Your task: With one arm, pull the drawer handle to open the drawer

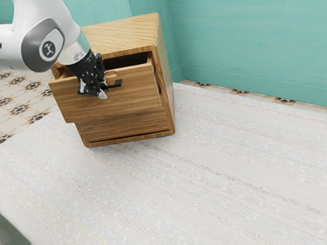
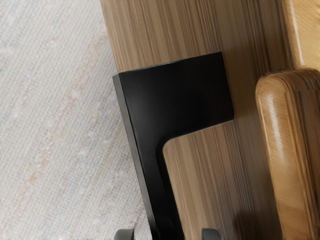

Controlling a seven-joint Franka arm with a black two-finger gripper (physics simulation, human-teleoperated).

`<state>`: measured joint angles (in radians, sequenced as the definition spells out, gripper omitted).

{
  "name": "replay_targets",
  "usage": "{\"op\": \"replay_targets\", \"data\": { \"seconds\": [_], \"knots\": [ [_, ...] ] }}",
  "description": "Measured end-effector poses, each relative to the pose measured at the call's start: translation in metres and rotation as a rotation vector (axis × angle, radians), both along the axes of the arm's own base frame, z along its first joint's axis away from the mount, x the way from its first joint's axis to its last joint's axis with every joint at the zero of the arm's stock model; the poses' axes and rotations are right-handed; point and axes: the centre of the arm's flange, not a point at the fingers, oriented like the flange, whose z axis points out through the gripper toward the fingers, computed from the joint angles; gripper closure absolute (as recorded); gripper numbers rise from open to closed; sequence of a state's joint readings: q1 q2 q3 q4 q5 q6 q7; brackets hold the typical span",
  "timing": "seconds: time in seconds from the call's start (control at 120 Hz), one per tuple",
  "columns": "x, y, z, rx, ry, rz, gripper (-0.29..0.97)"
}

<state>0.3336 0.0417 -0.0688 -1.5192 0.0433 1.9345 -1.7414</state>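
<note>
Looking closely at black drawer handle (image 2: 172,105), fixed to wood-grain front, running down between gripper (image 1: 96,92) jaws standing slightly apart, touching neither side. Showing upper drawer (image 1: 112,97) sticking partway out of wooden cabinet (image 1: 133,35), resting on pale surface (image 1: 230,178) beside teal wall (image 1: 245,35), with white arm (image 1: 36,43) reaching in from exterior view's upper left.

One small white logo mark (image 1: 49,48) sits on the arm's grey joint cap (image 1: 37,54), up behind the gripper (image 1: 95,88); no words readable
</note>
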Motion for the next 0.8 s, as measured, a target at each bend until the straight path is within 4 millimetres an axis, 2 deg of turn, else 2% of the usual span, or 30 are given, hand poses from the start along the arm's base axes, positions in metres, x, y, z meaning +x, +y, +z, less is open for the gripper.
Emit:
{"op": "replay_targets", "data": {
  "seconds": [0.392, 0.6, 0.8],
  "knots": [
    [-0.029, -0.021, 0.0, 0.009, -0.022, -0.009, 0.63],
    [-0.042, -0.021, 0.0, 0.007, -0.018, 0.005, 0.63],
    [-0.047, -0.023, 0.0, 0.005, -0.018, 0.015, 0.61]
  ]
}}
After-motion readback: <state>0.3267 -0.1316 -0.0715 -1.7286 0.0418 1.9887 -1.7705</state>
